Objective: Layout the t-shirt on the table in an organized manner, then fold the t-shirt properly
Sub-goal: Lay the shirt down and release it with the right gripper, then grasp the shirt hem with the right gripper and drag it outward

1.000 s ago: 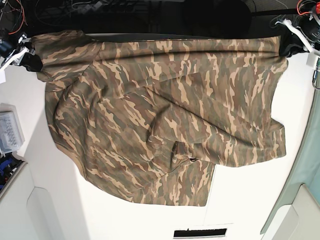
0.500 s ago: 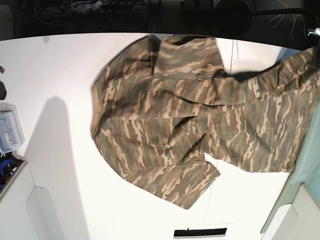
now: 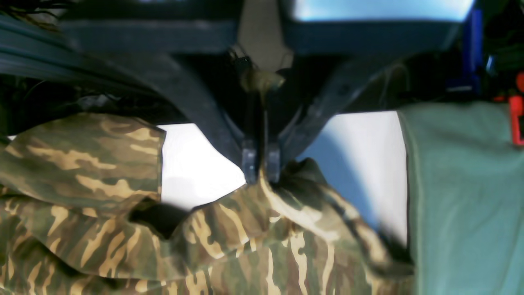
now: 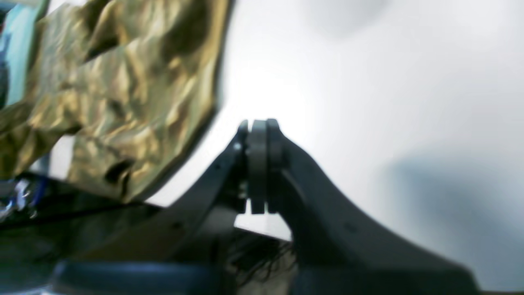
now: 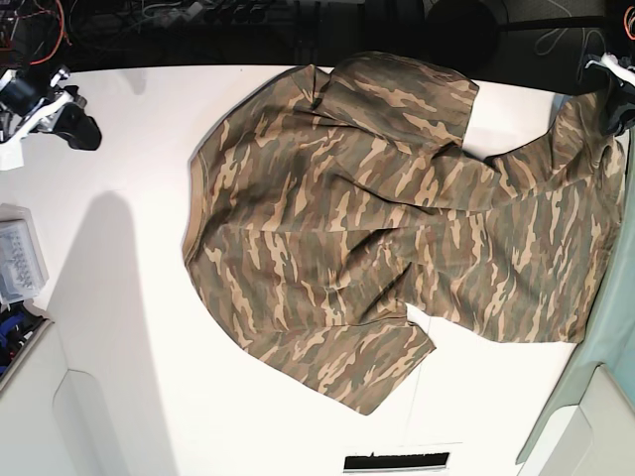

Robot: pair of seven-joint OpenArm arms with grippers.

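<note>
The camouflage t-shirt lies mostly flat on the white table, with creases and one sleeve pointing toward the near edge. At the far right my left gripper is shut on a corner of the shirt; in the left wrist view its fingertips pinch a raised fold of the t-shirt. My right gripper hovers at the far left, apart from the shirt. The right wrist view shows this gripper shut with nothing in it, the t-shirt off to one side.
A clear plastic box sits at the table's left edge. A pale green cloth covers the right side, also seen as the green cloth beside the left gripper. A dark slot lies at the near edge. Cables run behind the far edge.
The right gripper has let go of the shirt's left corner and now stands empty at the far left. The shirt has been dragged to the right and lies flatter.
</note>
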